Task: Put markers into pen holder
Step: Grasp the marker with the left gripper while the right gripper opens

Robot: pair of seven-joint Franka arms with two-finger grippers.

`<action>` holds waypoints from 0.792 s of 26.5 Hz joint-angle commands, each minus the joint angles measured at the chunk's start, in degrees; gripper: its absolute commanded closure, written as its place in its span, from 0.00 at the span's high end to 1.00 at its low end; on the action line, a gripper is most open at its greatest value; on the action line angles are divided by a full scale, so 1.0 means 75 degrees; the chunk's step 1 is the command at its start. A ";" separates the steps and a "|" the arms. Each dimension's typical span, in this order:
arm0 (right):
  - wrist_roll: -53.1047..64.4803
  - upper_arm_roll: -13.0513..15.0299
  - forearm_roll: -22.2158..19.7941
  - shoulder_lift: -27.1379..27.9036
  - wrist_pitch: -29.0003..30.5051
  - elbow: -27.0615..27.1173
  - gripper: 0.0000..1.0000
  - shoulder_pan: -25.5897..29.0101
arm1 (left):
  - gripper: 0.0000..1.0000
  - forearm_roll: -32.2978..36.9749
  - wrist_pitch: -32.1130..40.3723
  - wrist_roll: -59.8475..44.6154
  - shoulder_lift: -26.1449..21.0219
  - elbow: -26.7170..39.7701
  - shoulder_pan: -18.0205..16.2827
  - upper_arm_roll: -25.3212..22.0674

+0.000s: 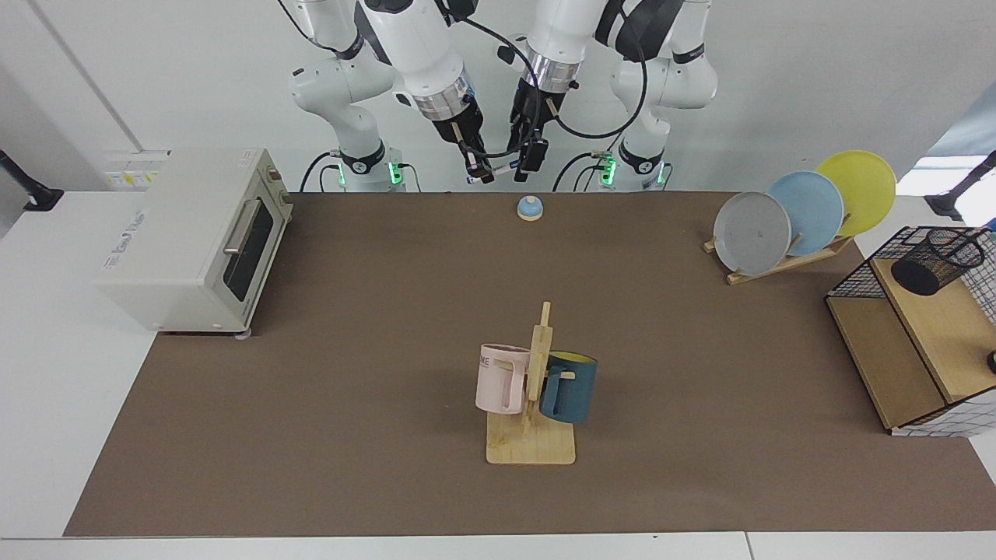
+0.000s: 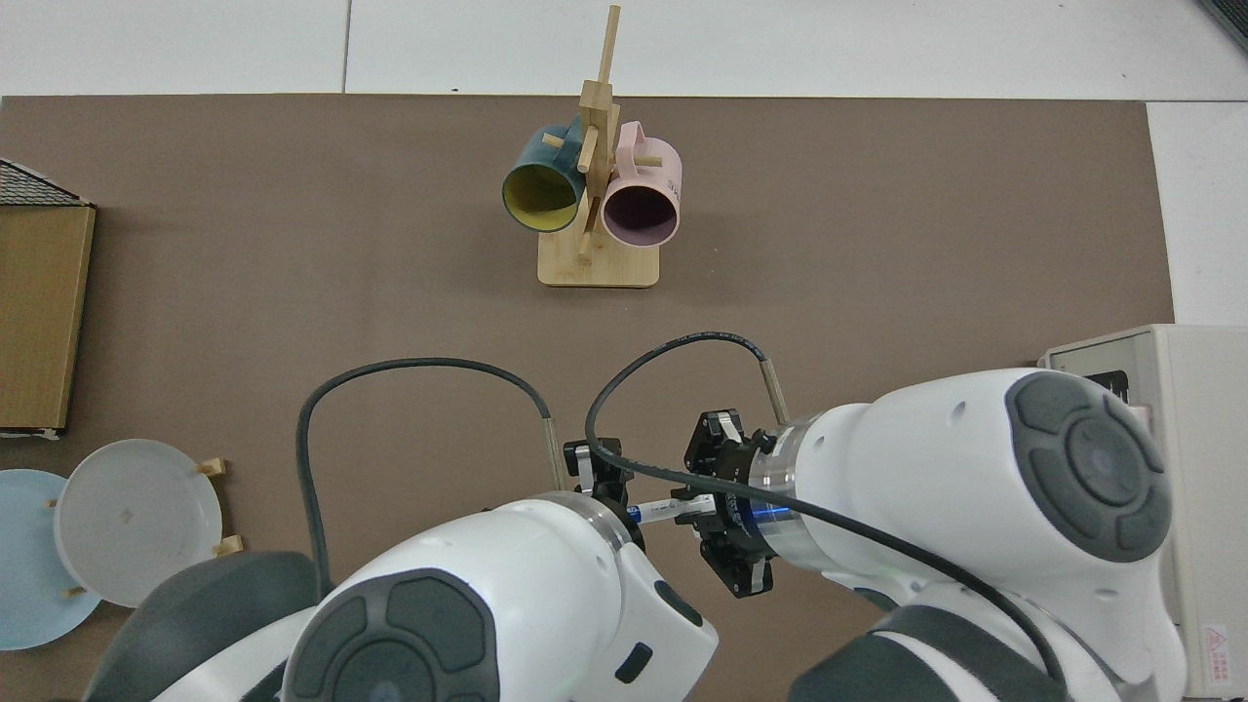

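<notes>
**Marker held by right gripper at back of table, left gripper at its capped end, pen holder far off on rack**

You had both arms up at the back edge of the brown mat (image 1: 373,327), above and just behind the small blue bell (image 1: 530,208). Your right gripper (image 1: 476,170) was clamped on the marker (image 1: 502,166); the fingers pinched the white end, with the barrel sticking out roughly level toward the other arm. In the top view the same marker (image 2: 661,508) showed only as a short white stretch between the two wrists. Your left gripper (image 1: 527,155) was at the marker's capped end, right against it. Cannot tell how wide that one's fingers stood or whether they had hold of the cap: the facing view was too small there, and in the top view the arm's own body covered it.

The pen holder (image 1: 936,259), a black mesh cup, sat on the upper wooden shelf of the wire rack (image 1: 903,342) at the table's edge, well apart from both grippers. It leaned in the facing view, and nothing showed inside it.

Elsewhere you had the toaster oven (image 1: 198,237) on the right arm's side, a plate stand (image 1: 801,214) with grey, blue and yellow plates on the left arm's side, and a wooden mug tree (image 1: 535,404) mid-mat carrying a pink mug (image 1: 500,379) and a dark blue mug (image 1: 569,387).
</notes>
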State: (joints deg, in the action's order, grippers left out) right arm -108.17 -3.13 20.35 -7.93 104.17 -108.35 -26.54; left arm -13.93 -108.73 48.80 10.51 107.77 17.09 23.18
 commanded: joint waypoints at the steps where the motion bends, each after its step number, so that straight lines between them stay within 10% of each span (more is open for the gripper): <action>1: -0.0120 0.0019 0.0169 -0.0208 0.0209 -0.0249 0.00 -0.0012 | 0.00 0.0356 0.0235 -0.0026 0.0111 -0.0107 0.0101 -0.0032; 16: -0.0015 0.0019 0.0157 -0.0196 0.0197 -0.0249 0.00 -0.0001 | 0.00 0.0474 0.0341 0.0021 0.0111 -0.0049 0.0019 -0.0079; 17: 0.0067 0.0019 0.0145 -0.0208 0.0162 -0.0249 0.06 -0.0001 | 0.00 0.0474 0.0341 0.0021 0.0111 -0.0049 0.0007 -0.0102; 20: 0.0756 0.0019 0.0134 -0.0220 0.0068 -0.0226 1.00 -0.0001 | 0.00 0.0474 0.0446 -0.0014 0.0111 -0.0060 -0.0028 -0.0126; 21: 0.0956 0.0019 0.0122 -0.0220 0.0057 -0.0179 0.99 -0.0001 | 0.00 0.0474 0.0505 -0.0026 0.0111 -0.0061 -0.0086 -0.0137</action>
State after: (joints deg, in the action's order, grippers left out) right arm -107.13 -3.20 20.75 -7.99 104.33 -108.65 -26.77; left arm -11.22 -107.52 48.87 10.94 107.50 17.00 23.01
